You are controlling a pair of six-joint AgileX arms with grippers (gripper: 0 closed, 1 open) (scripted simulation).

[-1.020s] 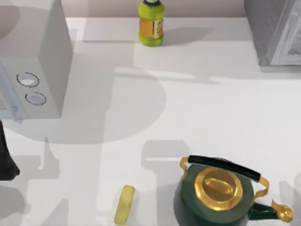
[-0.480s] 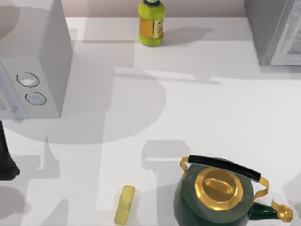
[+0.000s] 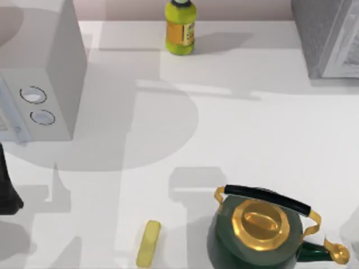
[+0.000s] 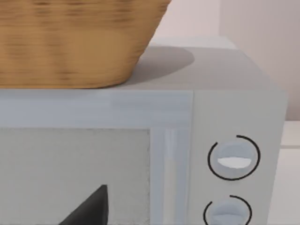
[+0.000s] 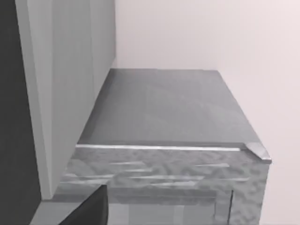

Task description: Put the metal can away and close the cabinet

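Note:
The metal can is out of view. The grey cabinet (image 3: 325,39) stands at the table's back right corner; the right wrist view looks across its flat top (image 5: 164,108) from close by. A dark part of my right gripper (image 5: 89,211) shows at that view's edge, near the cabinet. At the table's left edge a dark piece of my left arm (image 3: 7,190) stands in front of the microwave. A dark part of my left gripper (image 4: 89,208) sits before the microwave's door.
A white microwave (image 3: 39,84) with two dials fills the left side, with a wicker basket (image 4: 70,42) on top. A yellow-green bottle (image 3: 180,28) stands at the back. A green kettle (image 3: 258,235) with a gold lid and a small yellow bar (image 3: 148,244) sit at the front.
Nothing on the table has moved. A faint shadow at the table's right front edge has slid slightly toward the front.

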